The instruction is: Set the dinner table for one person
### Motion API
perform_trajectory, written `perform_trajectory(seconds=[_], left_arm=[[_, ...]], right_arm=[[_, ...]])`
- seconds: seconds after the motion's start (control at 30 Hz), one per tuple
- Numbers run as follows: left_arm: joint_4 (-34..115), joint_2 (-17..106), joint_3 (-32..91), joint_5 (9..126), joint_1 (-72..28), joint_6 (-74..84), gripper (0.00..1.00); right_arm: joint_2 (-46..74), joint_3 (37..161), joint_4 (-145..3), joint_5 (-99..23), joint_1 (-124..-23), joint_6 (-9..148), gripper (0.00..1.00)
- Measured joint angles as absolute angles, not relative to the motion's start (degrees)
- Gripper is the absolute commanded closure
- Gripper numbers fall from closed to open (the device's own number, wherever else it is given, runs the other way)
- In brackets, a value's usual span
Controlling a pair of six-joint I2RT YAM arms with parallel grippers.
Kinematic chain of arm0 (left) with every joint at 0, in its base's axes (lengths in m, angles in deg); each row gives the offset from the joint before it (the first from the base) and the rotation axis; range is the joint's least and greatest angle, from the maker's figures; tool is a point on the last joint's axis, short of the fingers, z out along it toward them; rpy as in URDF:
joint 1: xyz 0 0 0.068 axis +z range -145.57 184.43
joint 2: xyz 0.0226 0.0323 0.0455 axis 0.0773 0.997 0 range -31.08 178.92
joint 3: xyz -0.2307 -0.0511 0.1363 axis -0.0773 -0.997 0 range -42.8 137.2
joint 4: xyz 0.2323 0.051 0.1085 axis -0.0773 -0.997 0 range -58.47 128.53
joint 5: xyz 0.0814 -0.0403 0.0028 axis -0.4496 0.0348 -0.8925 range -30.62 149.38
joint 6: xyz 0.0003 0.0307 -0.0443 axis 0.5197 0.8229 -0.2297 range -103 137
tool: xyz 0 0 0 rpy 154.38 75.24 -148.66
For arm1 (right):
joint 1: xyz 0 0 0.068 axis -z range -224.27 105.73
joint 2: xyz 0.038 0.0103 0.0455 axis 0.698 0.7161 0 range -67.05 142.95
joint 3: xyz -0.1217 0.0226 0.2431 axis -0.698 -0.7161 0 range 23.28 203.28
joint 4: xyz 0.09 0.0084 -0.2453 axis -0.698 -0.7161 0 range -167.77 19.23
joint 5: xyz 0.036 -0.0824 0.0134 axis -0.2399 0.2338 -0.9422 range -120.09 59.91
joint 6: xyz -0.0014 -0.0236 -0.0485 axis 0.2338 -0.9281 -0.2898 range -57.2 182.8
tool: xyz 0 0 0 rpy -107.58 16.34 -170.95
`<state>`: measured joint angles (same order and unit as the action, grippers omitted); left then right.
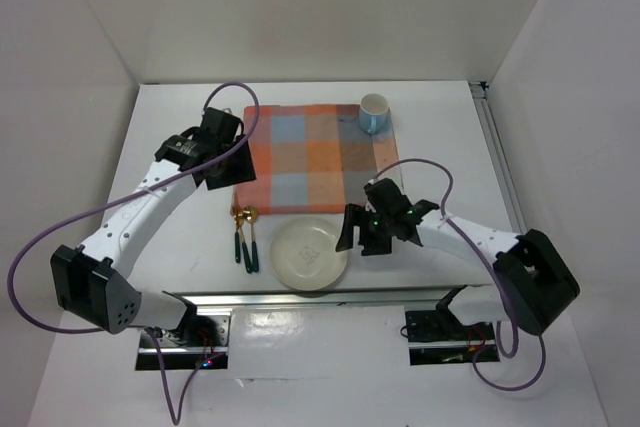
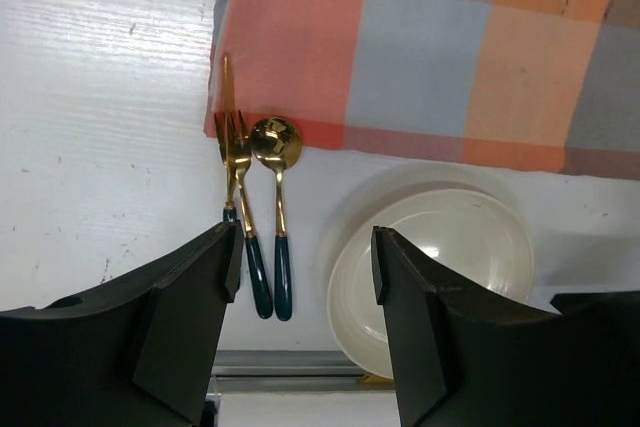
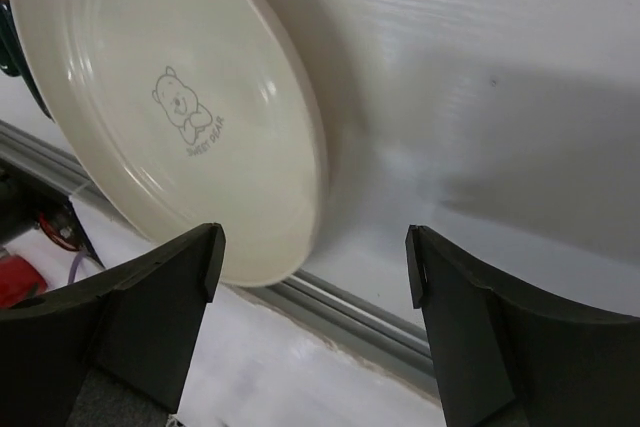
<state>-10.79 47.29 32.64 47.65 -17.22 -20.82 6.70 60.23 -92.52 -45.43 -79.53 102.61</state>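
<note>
1. Step-wise this looks like the plate move. The round cream ceramic plate (image 1: 310,254) with a small bear print sits on the bare part of the large flat white rectangular tabletop (image 1: 450,127), which runs from the arm bases out to the far wall under everything.
2. That puts the plate just off the near edge of the orange-and-blue-grey checked cloth (image 1: 315,152), not on it. A light blue mug (image 1: 374,113) already stands at the cloth's far right corner.
3. The right gripper (image 3: 315,247) is spread wide, holding nothing, right beside the plate's right rim.
4. The left gripper (image 2: 305,247) is only part open and empty, up over the cloth's left edge. It looks down at a gold fork with a dark green handle (image 2: 236,162) and a matching gold spoon (image 2: 276,142), both left of the plate.
5. Next move, my guess: one finger under the rim, pinch, lift, then set the plate mid-cloth. The rim is shallow, so a low, flat approach matters.
</note>
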Motion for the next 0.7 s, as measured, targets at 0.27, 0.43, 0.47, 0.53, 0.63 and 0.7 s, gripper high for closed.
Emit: perform_trajectory(seconds=[0.27,0.43,0.47,0.53,0.63,0.7], left_arm=[[-10.7,47.1,32.6,50.7,-17.2,-21.0,0.29],[-10.8,47.0,32.7,51.6,-17.2,-20.9,0.29],[-10.8,47.0,32.8,51.6,-17.2,-20.9,0.29],[-10.9,47.1,33.2,51.6,-17.2,-20.9,0.3],[-11.3,47.1,34.7,51.8,-17.2,-20.8,0.3],[-11.4,47.0,35.9,51.8,-17.2,-20.8,0.31]], right_arm=[[17.0,63.4,-87.3,-42.3,-83.7,103.5,0.38],[18.4,64.0,-86.5,-39.9,-84.3,104.0,0.69],[18.5,64.0,-86.5,-39.7,-84.3,104.2,0.89],[18.5,64.0,-86.8,-39.1,-84.3,104.8,1.0],[17.9,64.8,-88.9,-37.8,-84.3,105.3,1.0],[16.2,66.6,-92.9,-36.0,-84.3,105.0,1.0]])
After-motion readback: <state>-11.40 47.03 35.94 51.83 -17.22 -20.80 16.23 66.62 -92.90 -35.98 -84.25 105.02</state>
